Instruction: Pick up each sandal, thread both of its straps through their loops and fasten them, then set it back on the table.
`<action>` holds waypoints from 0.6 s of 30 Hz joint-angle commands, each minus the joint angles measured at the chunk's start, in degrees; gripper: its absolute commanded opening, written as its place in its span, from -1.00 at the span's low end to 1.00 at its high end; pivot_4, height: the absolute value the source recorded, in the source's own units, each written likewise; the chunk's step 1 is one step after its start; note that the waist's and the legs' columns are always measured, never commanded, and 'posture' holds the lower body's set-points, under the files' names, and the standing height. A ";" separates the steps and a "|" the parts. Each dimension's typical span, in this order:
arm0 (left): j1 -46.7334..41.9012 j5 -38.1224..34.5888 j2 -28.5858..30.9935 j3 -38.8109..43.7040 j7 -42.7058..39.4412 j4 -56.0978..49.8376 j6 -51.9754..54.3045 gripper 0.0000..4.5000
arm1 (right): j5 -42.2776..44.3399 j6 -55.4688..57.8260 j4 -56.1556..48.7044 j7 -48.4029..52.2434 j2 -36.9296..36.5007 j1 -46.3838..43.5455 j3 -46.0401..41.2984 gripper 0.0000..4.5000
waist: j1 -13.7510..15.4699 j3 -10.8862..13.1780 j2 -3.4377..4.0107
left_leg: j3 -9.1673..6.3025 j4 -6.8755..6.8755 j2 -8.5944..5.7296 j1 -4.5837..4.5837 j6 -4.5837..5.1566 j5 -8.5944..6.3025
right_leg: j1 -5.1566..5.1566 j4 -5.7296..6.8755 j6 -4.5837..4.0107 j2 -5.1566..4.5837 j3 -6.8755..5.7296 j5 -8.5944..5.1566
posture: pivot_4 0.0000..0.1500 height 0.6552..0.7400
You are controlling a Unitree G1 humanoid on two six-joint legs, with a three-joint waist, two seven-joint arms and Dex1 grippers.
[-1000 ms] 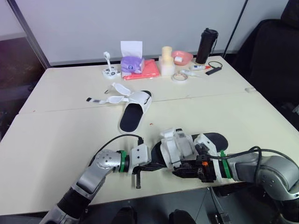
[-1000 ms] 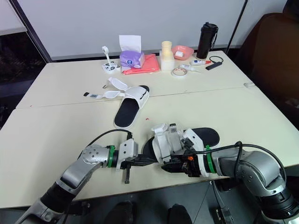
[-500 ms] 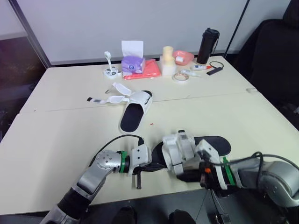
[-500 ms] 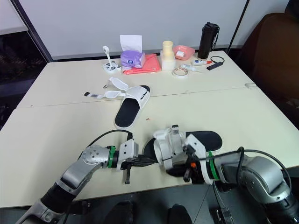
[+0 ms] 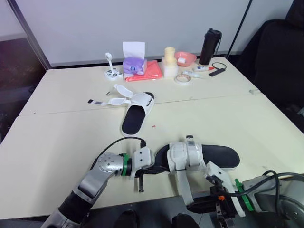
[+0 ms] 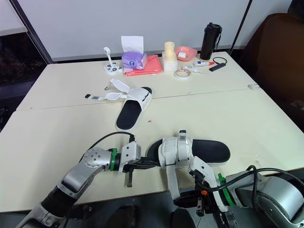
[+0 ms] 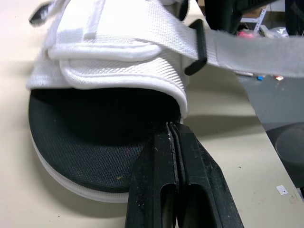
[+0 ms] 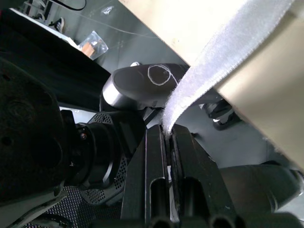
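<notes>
The table [image 5: 57,142] fills most of the head views. The near sandal [image 5: 216,155] lies flat at lower centre, close to the front edge. The far sandal [image 5: 135,111] sits above it, left of centre, with both straps loose and splayed out to the left.

The left gripper [image 5: 155,169] reaches in from the lower left. Its fingers are pressed together with their tips on the near sandal's footbed at the mouth of the upper. Nothing is caught between them.

The right gripper [image 8: 165,130] is held out past the table's front edge at lower right, pinching the free end of a strap [image 5: 182,183]. The strap runs from the upper out over the edge. In the left wrist view it passes through a black loop [image 7: 197,47].

The step in hand looks like threading and tightening on the near sandal. The strap is through its loop and drawn out, but not yet fastened.

The next move probably calls for swinging the strap end back up over the upper and pressing it down on its patch. The sandal must be kept from sliding meanwhile. The far sandal remains to be done.
</notes>
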 commanded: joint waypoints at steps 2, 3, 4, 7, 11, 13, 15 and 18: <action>1.14 1.56 0.68 -1.44 -0.07 1.46 1.10 -1.00 | 2.99 -0.83 -2.78 0.89 -0.90 -1.32 -3.65 -0.99 | 0.01 0.00 -0.01 | 0.00 0.00 0.00 0.00 0.00 0.00 | 0.00 0.00 0.00 0.00 0.00 0.00 | 1.00 1.00; 1.10 1.59 0.66 -1.46 -0.09 1.53 1.02 -1.00 | 3.91 -0.76 -2.84 0.95 -1.28 -2.29 -5.15 -0.99 | 0.00 0.00 0.00 | 0.00 0.00 0.00 -0.01 0.00 0.00 | 0.00 0.00 -0.01 0.00 0.00 0.00 | 1.00 1.00; 1.06 1.59 0.62 -1.48 -0.08 1.55 0.99 -1.00 | 4.84 -0.74 -2.55 1.09 -1.66 -3.61 -6.73 -0.99 | -0.07 0.01 0.00 | 0.00 0.01 0.00 -0.01 0.00 0.00 | 0.00 0.00 -0.01 0.00 0.00 -0.01 | 1.00 1.00; 0.88 1.57 0.46 -1.49 -0.08 1.84 0.93 -1.00 | 6.44 -0.40 -0.61 0.62 -1.88 -8.16 -8.68 -0.99 | -0.01 0.01 -0.01 | 0.01 0.04 0.00 0.00 0.00 0.00 | 0.01 0.00 -0.04 0.00 0.01 -0.01 | 1.00 1.00; 0.57 1.67 0.16 -1.59 -0.06 2.21 0.80 -1.00 | 7.82 0.37 3.68 0.20 -0.64 -16.45 -7.77 -0.99 | 0.00 0.01 -0.01 | 0.01 0.02 0.00 -0.02 0.00 0.00 | -0.01 -0.01 -0.04 0.00 0.01 -0.01 | 1.00 1.00; 0.33 1.75 0.03 -1.63 -0.11 2.46 0.67 -1.00 | 6.45 0.67 7.40 0.13 0.52 -21.15 -5.38 -0.99 | -0.03 0.01 -0.01 | 0.01 0.02 0.00 -0.04 0.00 0.00 | -0.02 -0.01 -0.03 0.00 0.01 0.00 | 1.00 1.00; 0.21 1.83 -0.03 -1.64 -0.11 2.62 0.55 -1.00 | 2.77 -0.72 10.13 1.02 0.97 -24.53 -1.83 -0.99 | 0.03 0.02 0.00 | 0.01 0.04 0.00 -0.03 0.00 0.00 | -0.03 0.00 -0.05 0.00 0.02 0.00 | 1.00 1.00; 0.13 1.96 -0.11 -1.65 0.04 2.63 0.53 -1.00 | -1.59 -2.34 14.48 1.90 2.37 -28.37 2.63 -0.99 | 0.00 0.02 0.00 | 0.01 0.04 0.00 -0.04 0.00 0.00 | -0.03 0.00 -0.05 0.00 0.01 0.00 | 1.00 1.00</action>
